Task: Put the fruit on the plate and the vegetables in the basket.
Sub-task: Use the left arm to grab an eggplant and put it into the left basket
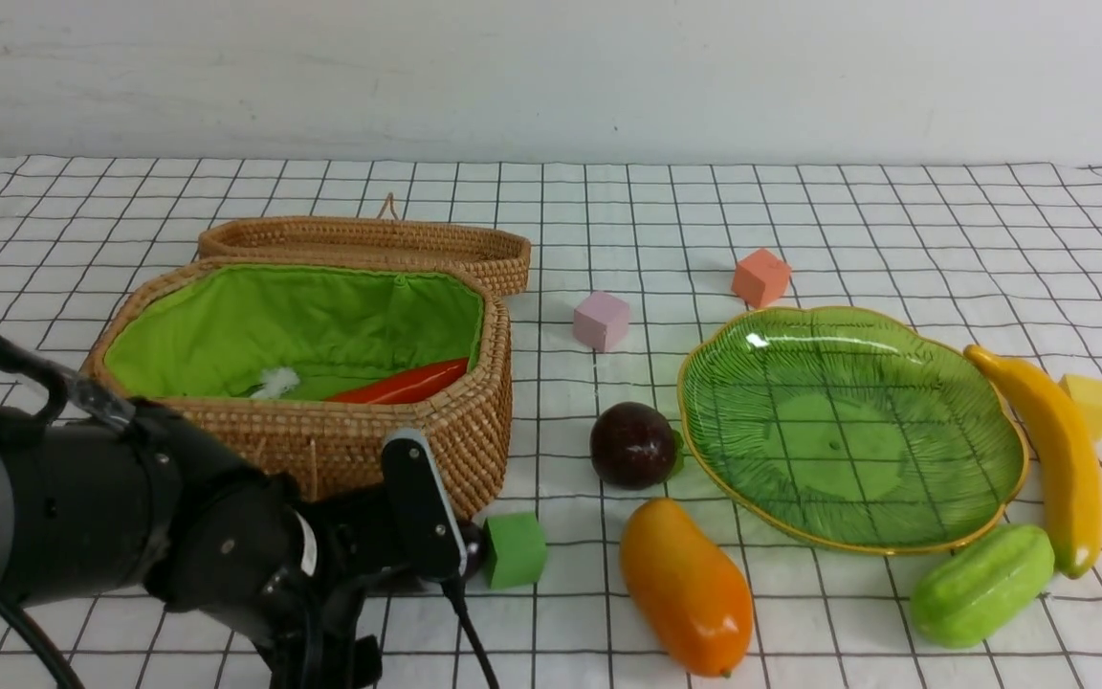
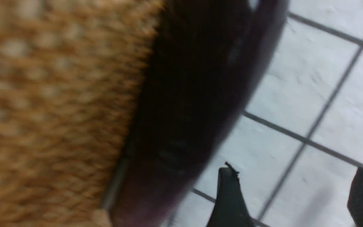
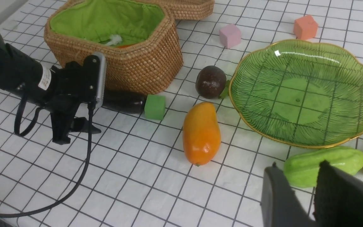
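Note:
The wicker basket stands open at the left with the orange-red carrot inside. The dark eggplant lies on the cloth along the basket's front wall. My left gripper is open right beside it, and only cloth shows between its fingers. The green plate is bare. Around it lie the round purple fruit, the mango, the banana and the light green gourd. My right gripper hovers high above the table, slightly open and holding nothing.
A green foam cube sits against the eggplant's tip at the basket's front corner. Pink and orange cubes lie behind the plate, a yellow one behind the banana. The basket lid lies flat behind the basket.

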### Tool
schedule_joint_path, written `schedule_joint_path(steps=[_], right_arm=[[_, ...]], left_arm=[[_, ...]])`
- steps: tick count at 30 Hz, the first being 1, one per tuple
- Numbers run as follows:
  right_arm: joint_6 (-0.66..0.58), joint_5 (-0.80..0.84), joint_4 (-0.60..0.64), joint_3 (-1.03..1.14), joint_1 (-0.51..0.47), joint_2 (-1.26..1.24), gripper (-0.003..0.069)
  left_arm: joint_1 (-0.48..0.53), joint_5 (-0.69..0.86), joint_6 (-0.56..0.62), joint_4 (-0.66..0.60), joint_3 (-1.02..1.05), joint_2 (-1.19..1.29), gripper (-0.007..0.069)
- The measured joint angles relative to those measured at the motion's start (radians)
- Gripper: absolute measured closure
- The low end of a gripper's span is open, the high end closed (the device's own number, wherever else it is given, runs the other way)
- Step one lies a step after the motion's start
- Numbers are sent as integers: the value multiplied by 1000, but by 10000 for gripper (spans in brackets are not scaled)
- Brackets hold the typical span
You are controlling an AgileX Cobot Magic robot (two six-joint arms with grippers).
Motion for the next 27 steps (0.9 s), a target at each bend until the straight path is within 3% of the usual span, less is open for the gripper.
schedule_joint_path(steps=[9, 16, 27], right_arm=[[0, 0, 0, 0, 0, 0, 445], [0, -1, 0, 0, 0, 0, 445], [0, -1, 0, 0, 0, 0, 438]], left_arm=[[0, 82, 130, -164, 0, -119, 202], [0, -72, 168, -173, 0, -132, 188], [0, -152, 169, -149, 0, 2, 158]])
